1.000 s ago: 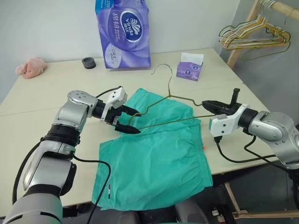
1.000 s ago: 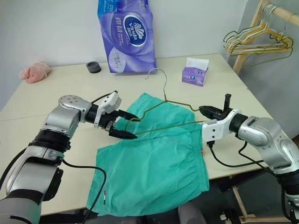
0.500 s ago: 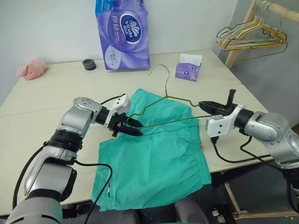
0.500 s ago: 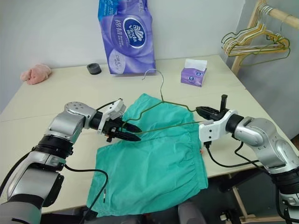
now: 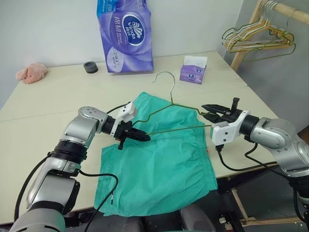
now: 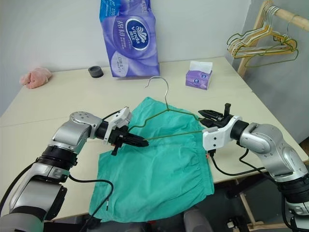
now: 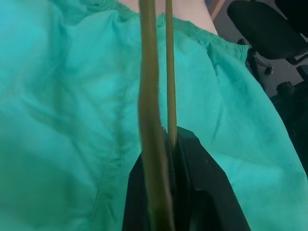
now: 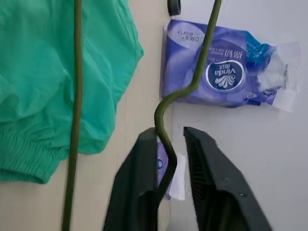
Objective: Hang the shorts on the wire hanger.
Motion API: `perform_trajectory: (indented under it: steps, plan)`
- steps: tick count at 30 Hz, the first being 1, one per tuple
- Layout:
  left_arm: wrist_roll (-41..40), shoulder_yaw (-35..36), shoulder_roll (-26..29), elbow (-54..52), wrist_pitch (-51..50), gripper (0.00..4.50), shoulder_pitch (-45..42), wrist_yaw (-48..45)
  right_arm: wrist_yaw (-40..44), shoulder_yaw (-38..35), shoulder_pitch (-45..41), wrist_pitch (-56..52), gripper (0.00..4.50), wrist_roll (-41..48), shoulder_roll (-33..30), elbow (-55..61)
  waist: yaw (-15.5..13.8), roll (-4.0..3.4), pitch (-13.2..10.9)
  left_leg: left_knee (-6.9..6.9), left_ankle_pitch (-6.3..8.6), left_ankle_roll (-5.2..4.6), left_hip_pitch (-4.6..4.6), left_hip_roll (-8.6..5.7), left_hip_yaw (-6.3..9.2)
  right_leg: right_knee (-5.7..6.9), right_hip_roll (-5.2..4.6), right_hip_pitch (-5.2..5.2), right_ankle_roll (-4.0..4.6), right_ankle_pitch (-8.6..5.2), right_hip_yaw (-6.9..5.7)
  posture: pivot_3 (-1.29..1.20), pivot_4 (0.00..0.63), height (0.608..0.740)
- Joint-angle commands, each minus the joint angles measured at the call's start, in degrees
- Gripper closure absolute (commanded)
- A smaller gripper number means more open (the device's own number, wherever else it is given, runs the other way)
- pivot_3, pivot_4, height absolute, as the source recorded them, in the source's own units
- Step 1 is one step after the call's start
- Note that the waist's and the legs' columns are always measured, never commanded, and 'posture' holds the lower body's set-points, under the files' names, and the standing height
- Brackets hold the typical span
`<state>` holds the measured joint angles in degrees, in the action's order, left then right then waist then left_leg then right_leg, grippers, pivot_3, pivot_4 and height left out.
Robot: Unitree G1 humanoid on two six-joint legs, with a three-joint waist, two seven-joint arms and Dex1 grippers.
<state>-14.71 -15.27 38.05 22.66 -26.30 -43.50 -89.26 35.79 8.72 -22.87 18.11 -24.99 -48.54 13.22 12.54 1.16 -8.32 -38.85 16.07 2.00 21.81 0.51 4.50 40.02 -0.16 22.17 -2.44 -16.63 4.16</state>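
Shorts (image 5: 159, 154) laid flat on tabletop (image 5: 43, 111), lower edge draped over near side. Wire hanger (image 5: 169, 113) held above shorts, hook toward purple tissue pack (image 5: 124, 35). Left gripper (image 5: 140, 137) clenched on hanger's left corner. Right gripper (image 5: 208, 110) at hanger's right corner, 2 fingers (image 8: 144, 183) parted, wire seen between them, touching one finger.

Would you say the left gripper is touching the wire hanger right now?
Touching. In the left wrist view, the left gripper has its black fingers closed on the wire hanger, the wire running straight into them.
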Motion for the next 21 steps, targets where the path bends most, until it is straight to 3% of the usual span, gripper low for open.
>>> perform_trajectory:
  steps: [1,7,11,16,21]
  plan:
    - [-1.0,1.7,0.4,-2.2,-0.7,4.5,0.3,0.3,0.3,-1.7,0.2,1.5,2.13,0.4,-1.1,1.4,0.0,0.0,0.0,0.0,0.0,0.0,-0.01,-0.01,0.0,0.0,0.0,0.0,0.0,0.0,0.01,-0.22,0.083,0.74]
    - [3.1,2.4,-0.7,2.1,7.8,4.5,-0.5,6.9,6.0,-5.9,4.9,-0.2,2.13,11.5,-3.7,5.4,-0.1,0.0,0.0,0.0,0.0,0.0,0.02,0.01,0.0,-0.01,0.0,0.0,0.0,0.0,-0.02,-0.23,0.084,0.74]
    - [6.2,2.0,-1.0,6.1,16.6,4.5,-1.9,9.3,12.4,-9.2,5.9,-14.6,2.13,24.8,-3.7,10.9,0.0,0.0,0.0,-0.03,0.0,0.0,-0.01,0.03,0.03,-0.02,-0.03,-0.03,-0.03,0.02,0.04,-0.23,0.086,0.74]
    - [7.8,2.0,-1.3,8.7,25.6,4.5,-3.5,8.6,15.4,-11.1,5.4,-37.7,2.13,35.0,-3.7,13.6,-0.1,0.01,0.0,-0.03,0.0,0.0,0.01,0.06,0.1,-0.03,-0.03,-0.05,-0.02,0.03,-0.02,-0.24,0.081,0.74]
    - [7.9,2.0,-1.4,7.9,28.9,4.5,-3.1,7.5,16.3,-8.6,3.8,-45.7,2.13,36.7,-3.4,12.6,0.0,0.0,0.0,-0.03,0.0,0.0,0.01,0.05,0.07,-0.04,-0.05,-0.02,-0.02,0.03,0.01,-0.24,0.077,0.74]
